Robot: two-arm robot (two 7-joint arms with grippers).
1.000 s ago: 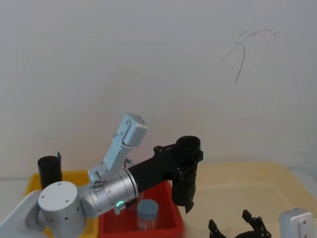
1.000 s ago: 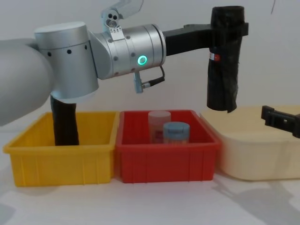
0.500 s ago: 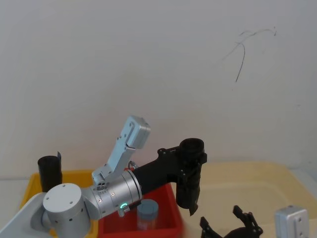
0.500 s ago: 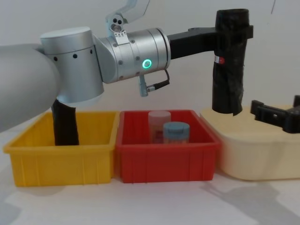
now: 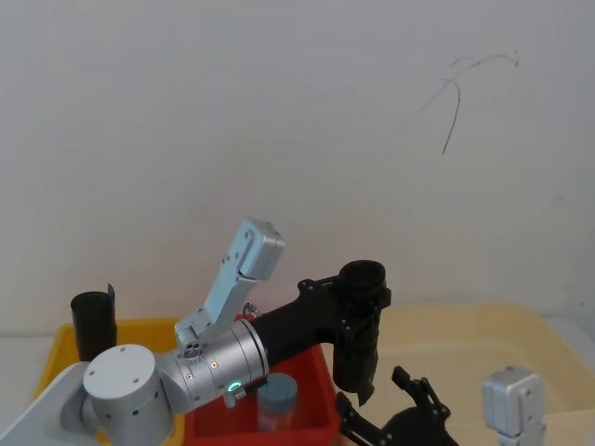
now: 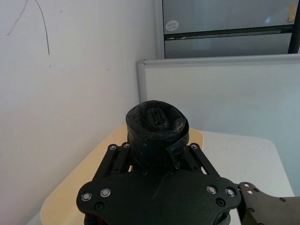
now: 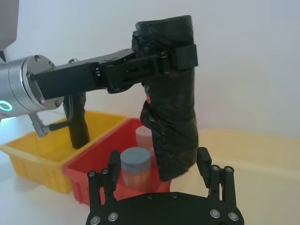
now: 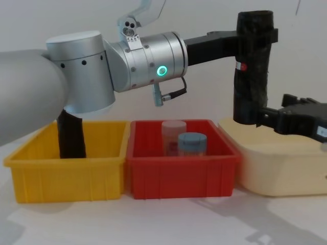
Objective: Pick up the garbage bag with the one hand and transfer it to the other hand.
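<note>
- White wall behind; a yellow bin [image 8: 66, 178], red bin [image 8: 179, 178] and cream tub [image 8: 276, 173] line the table [image 8: 153, 219].
- Upright above the tub's left edge hangs the garbage bag [image 8: 250, 92], clamped near its top by the left gripper [image 8: 255, 37] (sticker [image 8: 238, 65] at mid-height).
- At its lower end the right gripper [image 7: 158, 164] stands wide, fingers [image 7: 114, 161] either side; touching or not, I cannot tell.

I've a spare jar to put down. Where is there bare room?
The white tabletop before the bins is bare. The yellow bin is free right of its black roll. The cream tub looks bare, but the garbage bag and right gripper hang over its left side. Jars crowd the red bin.
</note>
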